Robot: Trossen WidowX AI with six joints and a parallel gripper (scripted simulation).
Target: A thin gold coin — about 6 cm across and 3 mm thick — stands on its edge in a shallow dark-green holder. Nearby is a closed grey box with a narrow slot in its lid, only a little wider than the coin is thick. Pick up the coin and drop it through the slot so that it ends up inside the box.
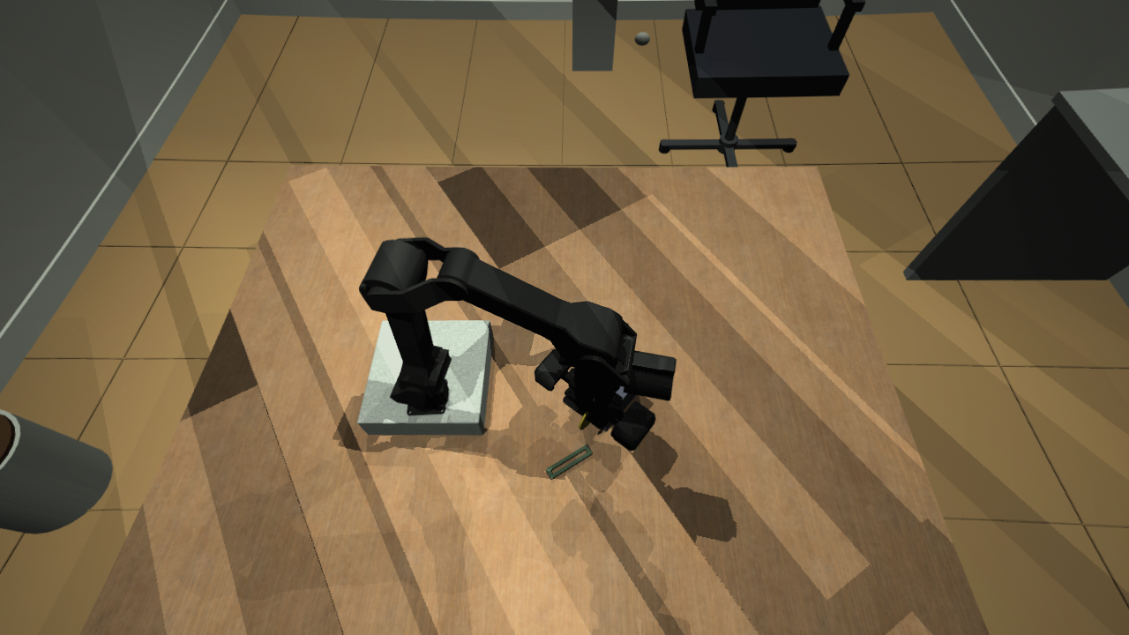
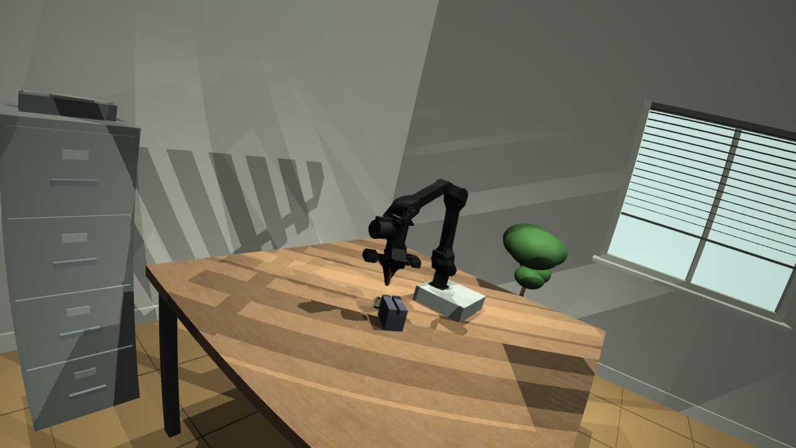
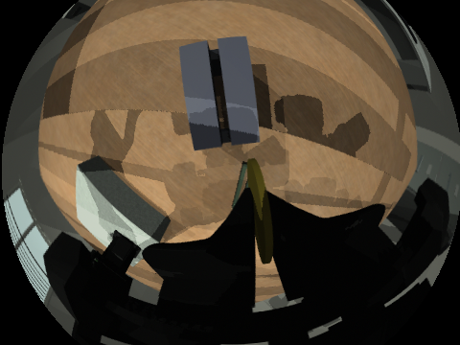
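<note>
we see our fingers nearly closed, pinching the gold coin (image 3: 257, 211) edge-on above the table (image 3: 333, 38); the grey box (image 3: 218, 92) and its slot (image 3: 218, 90) lie just ahead, apart.

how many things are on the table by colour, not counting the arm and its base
gold: 1, coin, held in the shut gripper
dark green: 1, holder, with nothing in it
grey: 1, box with slot
total: 3
</note>
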